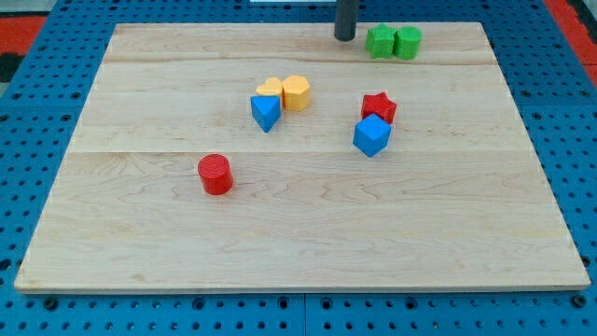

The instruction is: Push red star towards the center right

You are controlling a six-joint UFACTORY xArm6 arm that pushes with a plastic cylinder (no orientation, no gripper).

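The red star lies right of the board's middle, touching the blue cube just below it. My tip is at the view's top edge of the board, above and a little left of the red star, well apart from it. It stands just left of the two green blocks.
A yellow hexagon block and a yellow heart-like block sit left of centre with a blue triangular block touching them below. A red cylinder stands lower left. The wooden board rests on a blue pegboard.
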